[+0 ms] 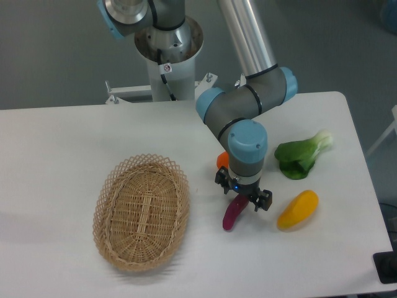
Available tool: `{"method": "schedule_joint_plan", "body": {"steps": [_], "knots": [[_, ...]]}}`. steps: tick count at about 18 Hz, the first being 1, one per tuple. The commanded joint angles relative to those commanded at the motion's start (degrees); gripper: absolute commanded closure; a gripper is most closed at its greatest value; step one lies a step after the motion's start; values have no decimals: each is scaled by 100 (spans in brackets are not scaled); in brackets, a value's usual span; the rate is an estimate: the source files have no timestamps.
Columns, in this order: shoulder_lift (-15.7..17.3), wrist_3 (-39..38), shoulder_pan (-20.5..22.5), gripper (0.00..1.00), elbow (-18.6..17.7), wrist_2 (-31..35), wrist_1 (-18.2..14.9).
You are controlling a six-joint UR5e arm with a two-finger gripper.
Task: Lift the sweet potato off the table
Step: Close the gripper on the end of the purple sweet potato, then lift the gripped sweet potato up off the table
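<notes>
Basket (141, 212) foreground | gripper (243, 200) at potato (232, 214) upper end, jaws open | potato likely light, stiff, smooth; grip mid-body across narrow width.

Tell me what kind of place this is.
Probably a robotics lab, not a kitchen: an arm on a pedestal, its hand over a sweet potato on a bare white table, with a wicker basket and other produce laid out.
</notes>
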Motion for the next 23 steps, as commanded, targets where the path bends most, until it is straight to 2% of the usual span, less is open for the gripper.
{"method": "schedule_joint_plan", "body": {"steps": [1, 2, 3, 4, 5, 8, 13, 16, 17, 23], "knots": [[0, -9, -9, 1, 0, 9, 26], [0, -61, -9, 17, 0, 9, 87], [-9, -105, -9, 46, -9, 9, 131], [-9, -97, -9, 69, -9, 9, 149], [-9, -88, -9, 78, 0, 9, 150], [0, -79, -9, 83, 0, 9, 150], [44, -35, 0, 84, 35, 9, 150], [289, -9, 26, 83, 262, 0, 36], [403, 35, 61, 83, 394, -17, -69], [764, 167, 114, 82, 1545, -88, -1702]]}}
